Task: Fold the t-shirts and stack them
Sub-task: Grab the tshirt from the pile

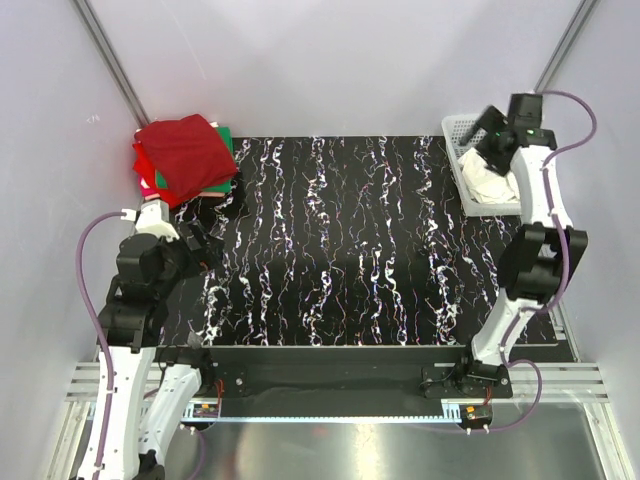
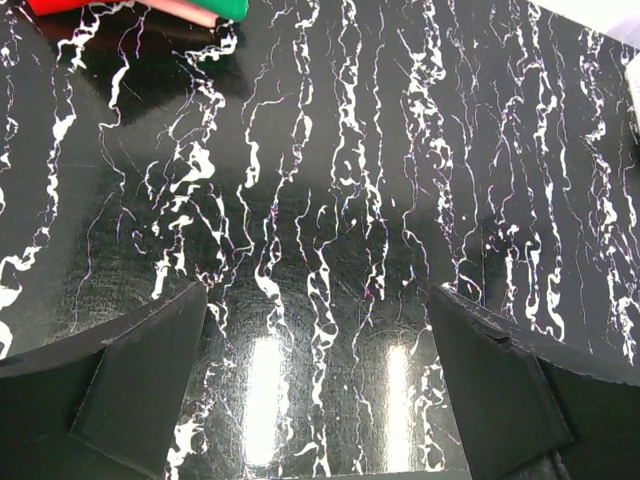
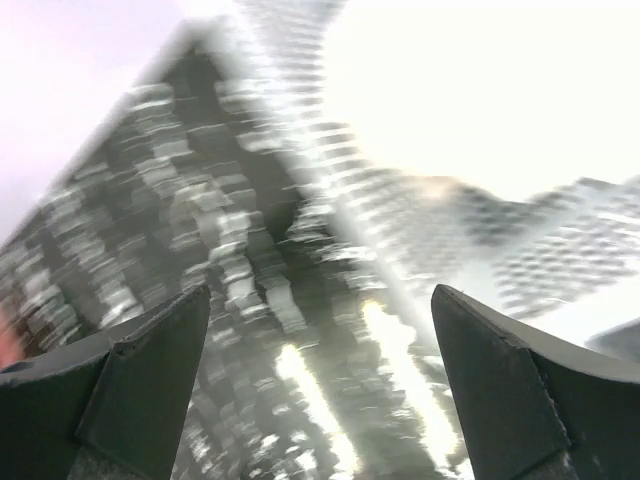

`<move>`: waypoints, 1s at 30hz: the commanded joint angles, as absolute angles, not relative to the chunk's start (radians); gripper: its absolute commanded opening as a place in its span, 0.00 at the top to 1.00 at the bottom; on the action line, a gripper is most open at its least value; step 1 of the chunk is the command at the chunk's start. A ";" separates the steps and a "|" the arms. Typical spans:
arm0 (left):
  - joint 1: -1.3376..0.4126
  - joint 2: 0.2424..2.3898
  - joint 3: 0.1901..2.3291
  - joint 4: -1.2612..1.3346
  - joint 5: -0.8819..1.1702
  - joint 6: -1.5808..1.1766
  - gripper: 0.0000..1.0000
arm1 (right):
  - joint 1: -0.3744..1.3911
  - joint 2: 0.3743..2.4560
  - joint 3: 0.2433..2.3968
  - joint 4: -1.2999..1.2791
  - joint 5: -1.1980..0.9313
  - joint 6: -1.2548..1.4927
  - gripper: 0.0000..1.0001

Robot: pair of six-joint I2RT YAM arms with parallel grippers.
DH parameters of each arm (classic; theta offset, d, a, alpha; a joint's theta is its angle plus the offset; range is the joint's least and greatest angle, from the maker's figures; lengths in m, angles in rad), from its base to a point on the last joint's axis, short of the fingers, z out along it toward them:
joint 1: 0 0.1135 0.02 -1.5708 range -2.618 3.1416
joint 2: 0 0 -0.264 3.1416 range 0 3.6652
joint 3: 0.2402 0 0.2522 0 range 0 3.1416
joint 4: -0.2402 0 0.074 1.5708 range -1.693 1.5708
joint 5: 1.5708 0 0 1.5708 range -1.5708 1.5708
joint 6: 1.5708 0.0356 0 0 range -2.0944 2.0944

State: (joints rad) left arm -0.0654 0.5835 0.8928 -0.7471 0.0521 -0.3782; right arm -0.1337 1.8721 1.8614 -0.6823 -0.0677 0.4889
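A stack of folded t-shirts lies at the table's far left corner: a dark red one [image 1: 185, 155] on top, with bright red [image 1: 143, 168] and green [image 1: 228, 142] edges showing beneath. The stack's red [image 2: 120, 8] and green [image 2: 228, 8] edges also show at the top of the left wrist view. My left gripper [image 1: 205, 247] [image 2: 320, 290] is open over bare table, just in front of the stack. A crumpled white t-shirt [image 1: 497, 186] [image 3: 480, 80] lies in the basket. My right gripper [image 1: 489, 138] [image 3: 320, 290] hangs open above it, holding nothing. The right wrist view is blurred.
The white mesh basket [image 1: 458, 135] [image 3: 560, 250] stands at the far right corner of the black, white-veined table [image 1: 340, 250]. Pale walls close in on both sides and behind. The arm bases stand at the near edge.
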 commanded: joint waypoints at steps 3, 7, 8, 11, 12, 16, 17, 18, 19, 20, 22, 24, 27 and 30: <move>-0.071 0.581 0.899 -0.712 0.040 -0.383 0.01 | -0.227 2.064 2.022 -0.844 -0.009 0.489 0.00; -0.071 0.574 0.896 -0.709 0.043 -0.383 0.01 | -0.242 2.187 2.190 -0.871 0.029 0.473 0.00; -0.071 0.571 0.896 -0.709 0.043 -0.383 0.01 | -0.244 2.212 2.227 -0.905 0.038 0.469 0.00; -0.071 0.565 0.894 -0.706 0.048 -0.382 0.01 | -0.245 2.296 2.315 -0.939 0.066 0.471 0.00; -0.071 0.566 0.894 -0.706 0.048 -0.382 0.01 | -0.247 2.313 2.319 -0.934 0.072 0.469 0.00; -0.071 0.565 0.896 -0.707 0.051 -0.382 0.01 | -0.249 2.370 2.376 -0.937 0.089 0.465 0.00; -0.071 0.563 0.896 -0.706 0.051 -0.383 0.01 | -0.249 2.399 2.390 -0.946 0.087 0.465 0.00; -0.071 0.563 0.893 -0.707 0.051 -0.382 0.01 | -0.249 2.411 2.405 -0.951 0.081 0.465 0.01; -0.071 0.564 0.896 -0.707 0.051 -0.382 0.01 | -0.249 2.422 2.425 -0.953 0.081 0.466 0.01; -0.071 0.565 0.894 -0.706 0.051 -0.383 0.01 | -0.249 2.434 2.427 -0.948 0.081 0.469 0.03; -0.071 0.566 0.894 -0.706 0.051 -0.383 0.01 | -0.249 2.441 2.428 -0.937 0.078 0.469 0.09; -0.071 0.569 0.896 -0.707 0.051 -0.382 0.01 | -0.250 2.448 2.431 -0.930 0.075 0.463 0.16; -0.071 0.568 0.894 -0.706 0.051 -0.383 0.01 | -0.255 2.459 2.439 -0.931 0.063 0.463 0.34; -0.071 0.566 0.894 -0.706 0.051 -0.383 0.01 | -0.258 2.456 2.436 -0.931 0.057 0.462 0.74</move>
State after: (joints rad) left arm -0.0662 0.5747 0.8898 -0.7471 0.0525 -0.3794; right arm -0.2508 2.4664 2.3852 -0.9287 0.0517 0.4587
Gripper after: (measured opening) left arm 0.987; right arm 0.363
